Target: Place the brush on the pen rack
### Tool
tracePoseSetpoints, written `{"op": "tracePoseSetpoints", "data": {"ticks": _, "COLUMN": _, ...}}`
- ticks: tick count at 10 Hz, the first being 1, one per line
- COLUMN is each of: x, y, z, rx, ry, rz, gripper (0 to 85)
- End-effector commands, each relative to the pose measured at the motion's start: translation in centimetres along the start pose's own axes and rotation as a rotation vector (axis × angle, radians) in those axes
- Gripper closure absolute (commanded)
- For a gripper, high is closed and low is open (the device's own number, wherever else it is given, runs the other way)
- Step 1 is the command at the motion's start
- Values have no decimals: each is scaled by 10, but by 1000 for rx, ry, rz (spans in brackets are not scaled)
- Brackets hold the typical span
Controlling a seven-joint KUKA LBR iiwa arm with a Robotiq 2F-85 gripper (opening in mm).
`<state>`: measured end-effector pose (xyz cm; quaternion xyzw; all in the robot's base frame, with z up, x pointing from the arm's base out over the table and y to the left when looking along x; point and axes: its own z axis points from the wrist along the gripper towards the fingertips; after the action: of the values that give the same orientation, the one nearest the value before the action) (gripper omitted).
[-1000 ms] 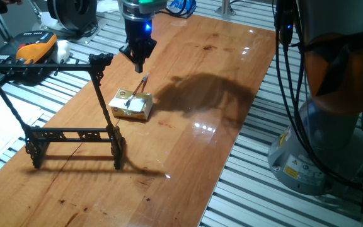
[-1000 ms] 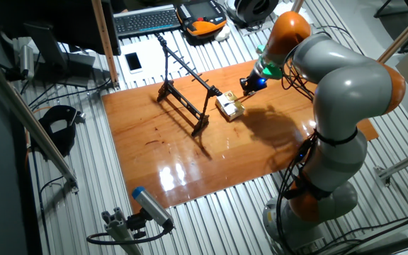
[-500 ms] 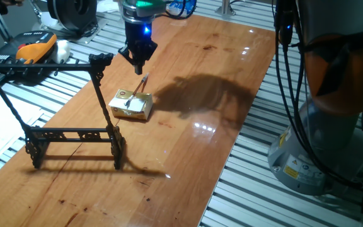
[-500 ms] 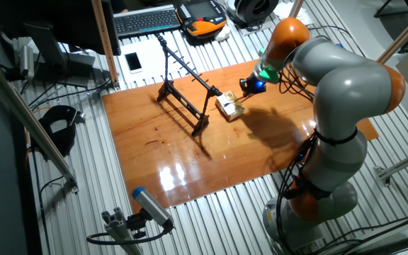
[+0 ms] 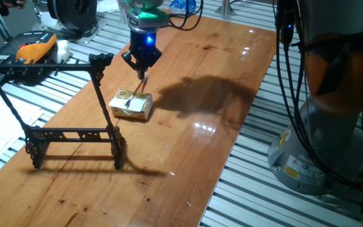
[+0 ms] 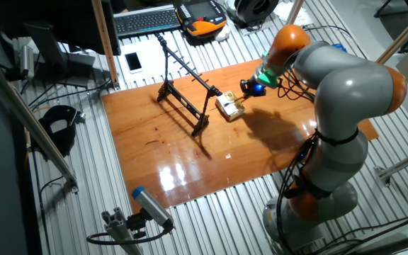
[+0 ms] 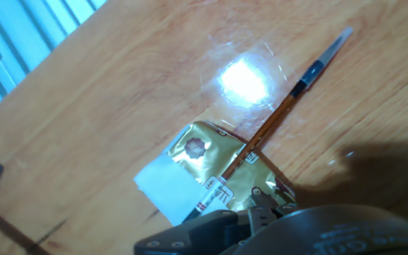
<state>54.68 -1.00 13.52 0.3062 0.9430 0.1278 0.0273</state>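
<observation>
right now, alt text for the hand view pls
A thin brush lies slanted on a wooden table, its lower end resting on a gold-wrapped block. A bright glare spot sits beside the brush.

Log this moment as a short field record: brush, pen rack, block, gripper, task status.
brush: lies slanted, one end resting on the yellowish block, the other on the table
pen rack: stands upright on the table, apart from the block, nothing on it
gripper: above the brush's far end, not holding it; shut
task status: brush not yet picked up
</observation>
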Motion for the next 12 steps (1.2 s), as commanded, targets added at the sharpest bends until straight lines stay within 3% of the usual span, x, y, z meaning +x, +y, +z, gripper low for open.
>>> {"op": "tracePoseSetpoints", "data": {"ticks": 1, "x": 0, "y": 0, "z": 1, "rx": -5, "ry": 2, "rz": 13, "gripper": 850}}
{"op": "tracePoseSetpoints", "data": {"ticks": 2, "x": 0, "y": -1, "z": 2, "rx": 24, "ry": 11, "rz": 0, "gripper": 850}}
{"op": "tracePoseSetpoints", "data": {"ticks": 3, "x": 0, "y": -3, "z": 3, "rx": 87, "ry": 38, "rz": -19, "gripper": 850}}
{"op": "tracePoseSetpoints", "data": {"ticks": 4, "x": -1, "y": -5, "z": 5, "rx": 110, "ry": 58, "rz": -23, "gripper": 850}}
{"op": "tracePoseSetpoints", "data": {"ticks": 8, "x": -2, "y": -13, "z": 11, "rx": 121, "ry": 79, "rz": -22, "gripper": 850}}
{"op": "tracePoseSetpoints", "data": {"ticks": 10, "x": -2, "y": -17, "z": 13, "rx": 88, "ry": 65, "rz": 14, "gripper": 850}}
{"op": "tracePoseSetpoints", "data": {"ticks": 12, "x": -2, "y": -21, "z": 17, "rx": 76, "ry": 68, "rz": 33, "gripper": 850}}
